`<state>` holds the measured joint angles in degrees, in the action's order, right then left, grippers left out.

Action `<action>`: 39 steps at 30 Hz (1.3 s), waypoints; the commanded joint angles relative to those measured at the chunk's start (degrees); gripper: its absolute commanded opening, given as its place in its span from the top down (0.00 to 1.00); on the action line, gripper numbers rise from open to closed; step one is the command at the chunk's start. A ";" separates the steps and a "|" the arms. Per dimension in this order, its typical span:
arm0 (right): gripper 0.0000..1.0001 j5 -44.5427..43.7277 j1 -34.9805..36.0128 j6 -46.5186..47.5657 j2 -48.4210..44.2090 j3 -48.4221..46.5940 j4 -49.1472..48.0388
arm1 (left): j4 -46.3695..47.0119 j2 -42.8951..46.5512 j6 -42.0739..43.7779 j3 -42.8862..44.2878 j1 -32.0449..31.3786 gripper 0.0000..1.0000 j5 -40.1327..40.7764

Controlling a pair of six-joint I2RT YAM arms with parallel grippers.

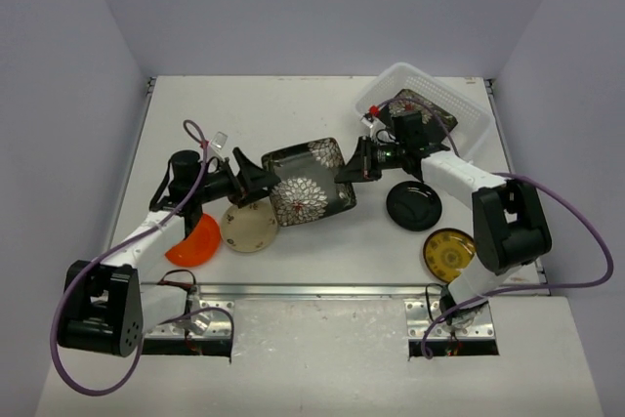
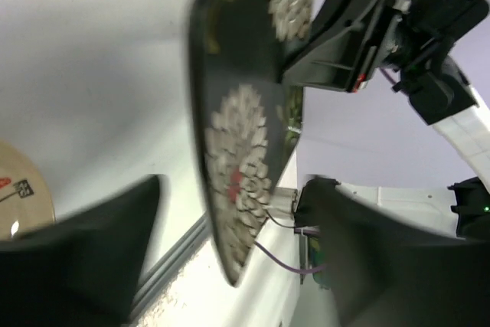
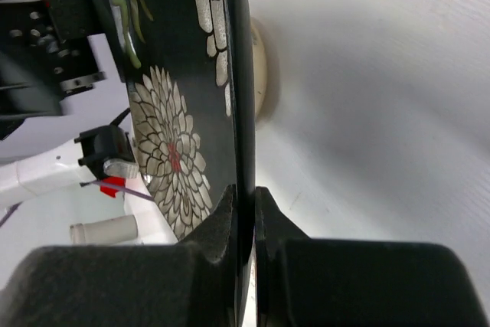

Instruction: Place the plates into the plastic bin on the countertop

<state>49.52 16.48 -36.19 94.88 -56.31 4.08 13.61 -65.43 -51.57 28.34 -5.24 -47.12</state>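
A square black floral plate (image 1: 308, 181) is held tilted above the countertop (image 1: 273, 109), between both arms. My right gripper (image 1: 354, 169) is shut on its right edge; the right wrist view shows the fingers (image 3: 222, 216) pinching the rim of the plate (image 3: 180, 135). My left gripper (image 1: 256, 181) is open at the plate's left edge; in the left wrist view the plate (image 2: 237, 151) stands between the wide-apart jaws, untouched. The plastic bin (image 1: 459, 104) at the back right holds a second floral plate (image 1: 422, 104).
An orange plate (image 1: 195, 241) and a cream plate (image 1: 249, 229) lie front left. A black round plate (image 1: 413, 205) and a dark-patterned yellow plate (image 1: 449, 254) lie front right. A metal rail (image 1: 312, 290) runs along the front edge.
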 commanded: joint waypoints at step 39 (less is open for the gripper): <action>0.01 -44.60 -25.70 -12.17 20.86 -45.48 28.08 | -41.83 31.59 30.28 13.13 -0.39 0.00 14.69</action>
<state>3.80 -10.03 -51.01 111.94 -92.78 29.00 -27.24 -33.27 -23.76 37.87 -5.30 -31.69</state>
